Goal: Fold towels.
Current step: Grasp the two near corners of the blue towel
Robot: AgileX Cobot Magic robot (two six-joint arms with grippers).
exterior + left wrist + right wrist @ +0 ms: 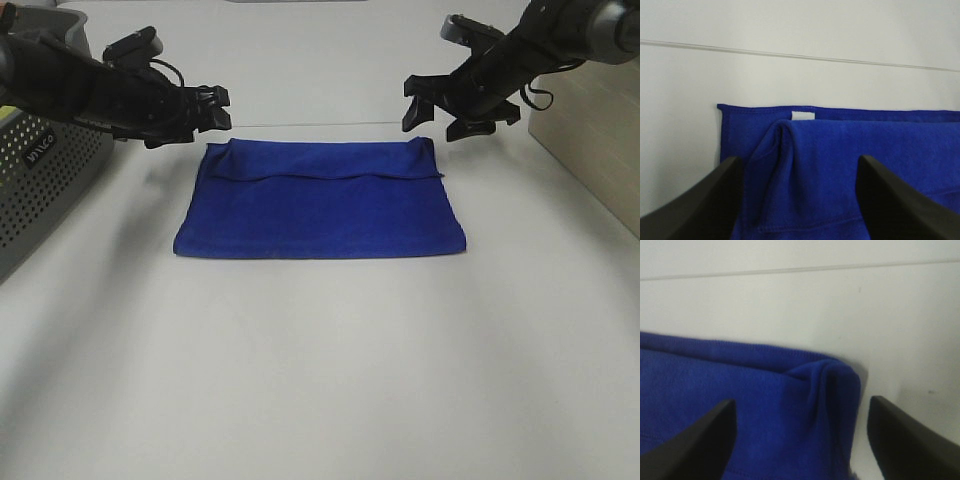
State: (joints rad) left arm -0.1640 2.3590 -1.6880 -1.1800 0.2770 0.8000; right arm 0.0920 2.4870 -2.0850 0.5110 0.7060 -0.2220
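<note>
Currently: royal-blue plush microfibre towel [320, 205], folded once, flat on white worktop [320, 380]; far corners beneath left fingers [695, 205] and right fingers [690, 445], both spread, empty. Next fold likely needs short-edge grasps.

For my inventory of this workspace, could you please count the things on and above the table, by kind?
Towels: 1, the blue towel, folded
Claws: 2, the left claw and the right claw, both open
Baskets: 1, the grey perforated basket
Boxes: 1, the beige box
Total: 5
</note>
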